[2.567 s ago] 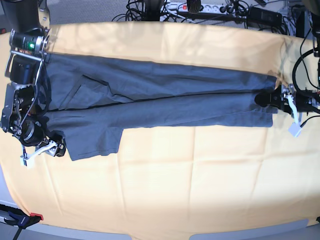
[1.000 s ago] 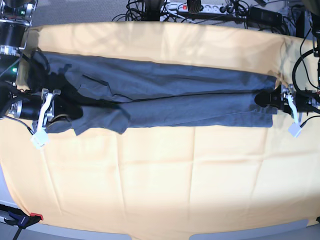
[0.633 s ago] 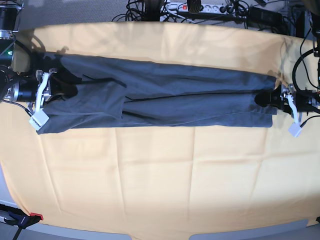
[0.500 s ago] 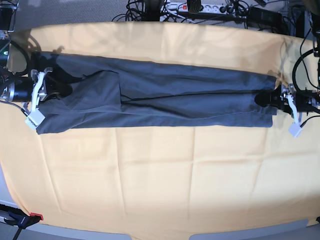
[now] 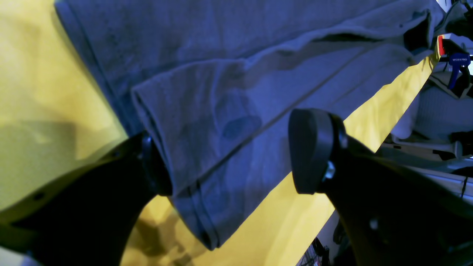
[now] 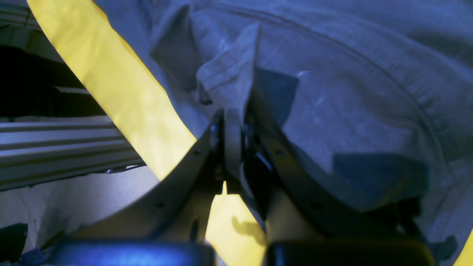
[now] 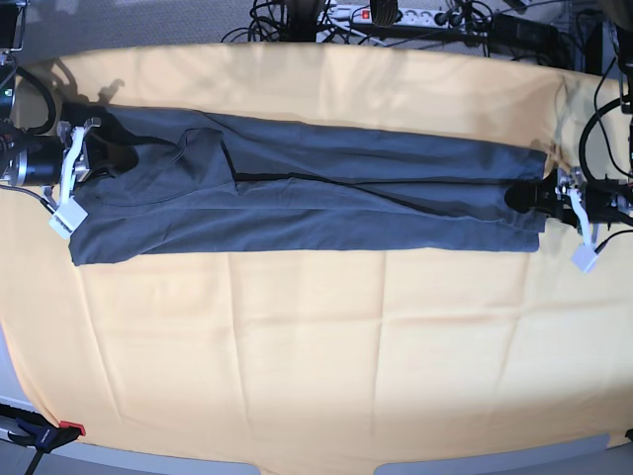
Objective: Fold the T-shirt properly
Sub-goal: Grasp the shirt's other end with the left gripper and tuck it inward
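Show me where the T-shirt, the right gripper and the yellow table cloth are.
T-shirt (image 7: pixel 326 203), base view, middle of the folded body.
Right gripper (image 6: pixel 234 122), right wrist view, between fingertips pinching the fabric.
Table cloth (image 7: pixel 326 356), base view, bare area in front of the shirt.

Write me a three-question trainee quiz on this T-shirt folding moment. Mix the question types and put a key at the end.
1. True or false: the right gripper is shut on a fold of the T-shirt.
2. Multiple choice: in the left wrist view, the left gripper is (A) open, with the shirt's end between its fingers, (B) shut on the table cloth, (C) lifted clear of the shirt.
3. Fill in: in the base view the shirt lies as a long band across the ______ table cloth.

Key: 1 true; 2 A; 3 yellow-orange.
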Motion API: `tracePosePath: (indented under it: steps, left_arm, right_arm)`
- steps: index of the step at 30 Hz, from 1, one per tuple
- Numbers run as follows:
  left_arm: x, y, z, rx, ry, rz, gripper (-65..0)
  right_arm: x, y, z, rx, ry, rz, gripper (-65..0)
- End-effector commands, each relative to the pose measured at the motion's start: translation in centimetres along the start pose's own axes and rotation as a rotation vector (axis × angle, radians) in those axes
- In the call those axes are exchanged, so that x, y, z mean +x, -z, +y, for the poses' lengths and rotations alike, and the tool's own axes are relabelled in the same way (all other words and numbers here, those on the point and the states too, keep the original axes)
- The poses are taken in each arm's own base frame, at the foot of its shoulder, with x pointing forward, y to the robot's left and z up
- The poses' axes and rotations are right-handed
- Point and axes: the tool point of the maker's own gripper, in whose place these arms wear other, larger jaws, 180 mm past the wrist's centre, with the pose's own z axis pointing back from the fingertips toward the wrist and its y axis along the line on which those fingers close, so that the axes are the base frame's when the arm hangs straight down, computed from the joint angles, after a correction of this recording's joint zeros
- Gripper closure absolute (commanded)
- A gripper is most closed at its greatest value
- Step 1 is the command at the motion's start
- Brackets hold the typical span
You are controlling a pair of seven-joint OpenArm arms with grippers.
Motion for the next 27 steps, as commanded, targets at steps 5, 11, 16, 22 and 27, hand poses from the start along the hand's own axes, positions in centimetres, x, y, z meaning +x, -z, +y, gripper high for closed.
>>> tracePosePath:
  steps: [5, 11, 16, 22, 27]
  left_arm:
    - [1.5, -1.4, 0.0, 0.017, 0.029, -0.03, -46.3]
    - [1.5, -1.6, 0.0, 0.019, 0.039, -0.029, -46.3]
    - [1.7, -2.1, 0.2, 0.03, 0.041, -0.036, -46.3]
    - [4.0, -4.4, 0.5, 0.055, 0.047, -0.153, -46.3]
    - [6.2, -7.4, 0.8, 0.084, 0.053, -0.286, -46.3]
  right_arm:
    - [1.7, -1.4, -0.3, -0.023, -0.045, -0.032, -18.7]
    - [6.0, -5.0, -1.0, -0.126, -0.179, -0.092, -34.3]
    - [9.1, -8.6, -0.9, -0.226, -0.23, -0.253, -34.3]
    - [10.0, -5.6, 0.4, -0.144, -0.133, -0.437, -5.3]
    - [8.4, -2.4, -1.1, -0.234, -0.054, -0.433, 0.0]
